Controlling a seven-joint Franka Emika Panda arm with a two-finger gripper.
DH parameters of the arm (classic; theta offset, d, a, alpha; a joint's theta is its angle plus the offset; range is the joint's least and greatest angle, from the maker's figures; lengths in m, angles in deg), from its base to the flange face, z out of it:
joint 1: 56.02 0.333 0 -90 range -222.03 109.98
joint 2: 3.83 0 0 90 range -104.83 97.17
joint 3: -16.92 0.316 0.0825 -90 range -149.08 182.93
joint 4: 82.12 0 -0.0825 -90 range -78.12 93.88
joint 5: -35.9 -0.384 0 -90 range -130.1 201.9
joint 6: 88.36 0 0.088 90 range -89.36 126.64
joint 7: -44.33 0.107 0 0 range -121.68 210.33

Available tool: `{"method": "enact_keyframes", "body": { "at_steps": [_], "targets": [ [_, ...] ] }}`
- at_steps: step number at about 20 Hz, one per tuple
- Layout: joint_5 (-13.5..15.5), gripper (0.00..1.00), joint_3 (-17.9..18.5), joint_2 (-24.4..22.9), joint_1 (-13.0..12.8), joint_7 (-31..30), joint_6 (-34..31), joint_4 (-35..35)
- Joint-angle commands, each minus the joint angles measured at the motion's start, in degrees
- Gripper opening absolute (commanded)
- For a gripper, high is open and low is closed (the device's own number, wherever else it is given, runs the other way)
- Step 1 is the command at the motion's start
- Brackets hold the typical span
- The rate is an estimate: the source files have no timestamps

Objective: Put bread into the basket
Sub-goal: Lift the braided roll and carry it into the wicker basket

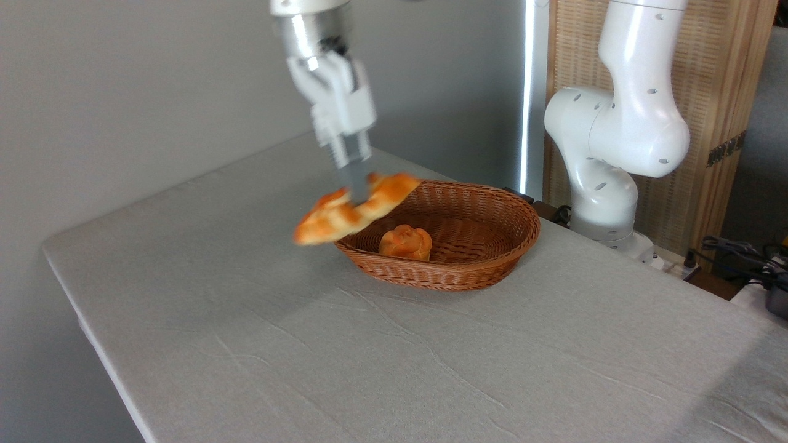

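Observation:
The bread [345, 214], a long braided golden-orange loaf, hangs in the air, tilted with its left end lower. My gripper [356, 191] is shut on its middle from above. The loaf is slightly blurred. Its right end sits over the left rim of the basket [492, 261], an oval brown wicker basket on the table; its left end sticks out past the rim over the tablecloth.
A small round orange bun [405, 242] lies inside the basket near its front left. The arm's white base [609, 160] stands behind the basket at the right. Grey cloth covers the table [308, 344]; its left edge drops off. Cables [745, 252] lie at far right.

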Motion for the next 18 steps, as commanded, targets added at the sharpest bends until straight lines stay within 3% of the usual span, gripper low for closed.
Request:
{"method": "enact_keyframes", "body": {
  "at_steps": [1,2,3,4,6,18],
  "targets": [
    [1.1,0.00,0.7,-8.9,-2.3,4.0,-2.3,13.9],
    [1.1,0.01,0.8,-9.3,-2.9,5.3,-2.1,16.6],
    [1.0,0.09,0.7,-9.0,-3.6,5.4,-2.1,17.8],
    [1.1,0.29,0.8,-8.6,-5.3,5.4,-1.9,18.6],
    [0.7,1.00,0.9,-8.6,-7.2,5.4,-1.0,20.4],
    [1.0,1.00,1.1,-8.7,-8.0,4.9,-1.3,19.1]
  ]
}}
